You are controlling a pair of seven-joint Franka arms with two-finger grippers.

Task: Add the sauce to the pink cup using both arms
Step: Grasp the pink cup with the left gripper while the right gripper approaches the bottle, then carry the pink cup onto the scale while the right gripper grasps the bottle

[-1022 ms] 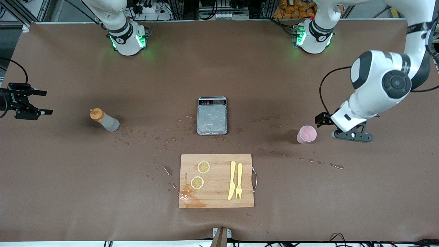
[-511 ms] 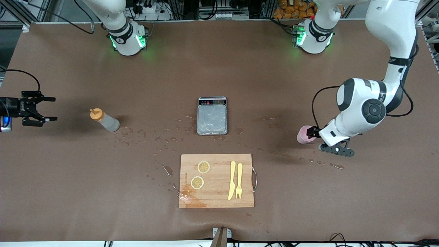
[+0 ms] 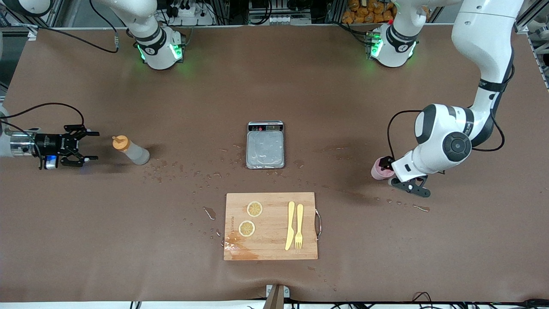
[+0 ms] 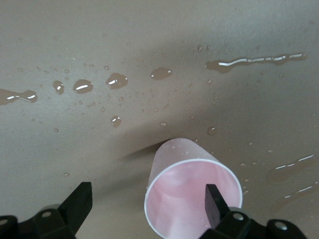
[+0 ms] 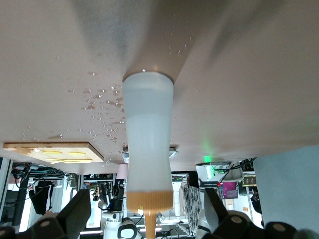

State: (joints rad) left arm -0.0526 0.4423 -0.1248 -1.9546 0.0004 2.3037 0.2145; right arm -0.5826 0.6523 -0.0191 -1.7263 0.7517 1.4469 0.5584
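Grippers closing in: left gripper [image 3: 387, 165], jaws spread, straddling pink cup [image 3: 381, 169] at scale's [image 3: 265, 144] 3 o'clock; right gripper [image 3: 88, 146], jaws spread, nearing sauce bottle [image 3: 130, 150] at 9 o'clock. Risk: finger clipping rim, tipping light cup.

Even overhead light is filling the front view, sharp throughout. Green lamps are glowing on the arm bases [image 3: 161, 51] at 12 o'clock. Soft shadows are spreading beside the bottle [image 3: 131, 150] and the cup [image 3: 380, 169]. Puddles [image 4: 254, 60] are glinting white in the left wrist view. The cap [image 5: 149, 204] is blurring at 6 o'clock.
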